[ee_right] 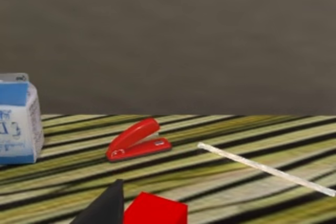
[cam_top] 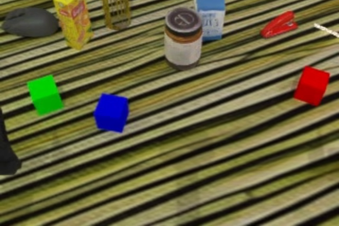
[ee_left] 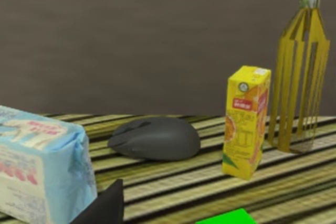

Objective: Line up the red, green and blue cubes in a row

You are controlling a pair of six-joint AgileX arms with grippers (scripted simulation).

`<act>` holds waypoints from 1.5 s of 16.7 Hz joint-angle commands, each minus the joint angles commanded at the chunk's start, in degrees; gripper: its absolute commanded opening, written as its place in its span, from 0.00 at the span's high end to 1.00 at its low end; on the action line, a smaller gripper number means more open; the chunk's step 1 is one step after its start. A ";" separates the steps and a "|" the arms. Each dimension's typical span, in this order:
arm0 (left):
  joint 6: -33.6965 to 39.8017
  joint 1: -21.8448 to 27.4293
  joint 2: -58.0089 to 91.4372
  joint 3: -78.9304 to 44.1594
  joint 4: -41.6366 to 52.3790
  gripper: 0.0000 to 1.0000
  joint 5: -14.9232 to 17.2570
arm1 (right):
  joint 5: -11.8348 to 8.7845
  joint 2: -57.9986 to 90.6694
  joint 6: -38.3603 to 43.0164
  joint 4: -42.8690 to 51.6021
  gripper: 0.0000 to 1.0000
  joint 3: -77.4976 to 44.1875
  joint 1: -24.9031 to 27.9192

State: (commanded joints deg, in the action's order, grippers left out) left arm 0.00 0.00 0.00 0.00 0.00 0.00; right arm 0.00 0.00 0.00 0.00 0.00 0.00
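Still unaligned: green cube [cam_top: 45,94] at nine o'clock, blue cube [cam_top: 112,112] beside it, red cube [cam_top: 312,85] at three; either tool's grip, cannot tell.

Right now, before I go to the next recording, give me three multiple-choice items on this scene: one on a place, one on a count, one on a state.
1. Which cube lies nearest the table's right side?
A. green cube
B. blue cube
C. red cube

2. How many cubes lie on the table's left half?
A. two
B. one
C. three

3. How do the three cubes stand?
A. stacked
B. scattered, apart from each other
C. touching in a row

Key: 1 C, the red cube lies far right, below the red stapler. 2 A, the green cube and blue cube lie left of the jar. 3 B, bare table shows between all three.
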 joint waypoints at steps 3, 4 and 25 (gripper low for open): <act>0.00 0.00 0.00 0.00 0.00 0.00 0.00 | 0.03 0.53 -0.31 0.33 0.00 -0.54 0.00; 0.00 0.00 0.00 0.00 0.00 0.00 0.00 | 0.06 1.66 -0.96 1.02 0.00 -1.68 0.02; 0.00 0.00 0.00 0.00 0.00 0.00 0.00 | 0.20 114.21 -50.81 62.92 0.00 -96.53 4.92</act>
State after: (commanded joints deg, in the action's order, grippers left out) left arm 0.00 0.00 0.00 0.00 0.00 0.00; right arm 0.20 114.21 -50.81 62.92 -96.53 4.92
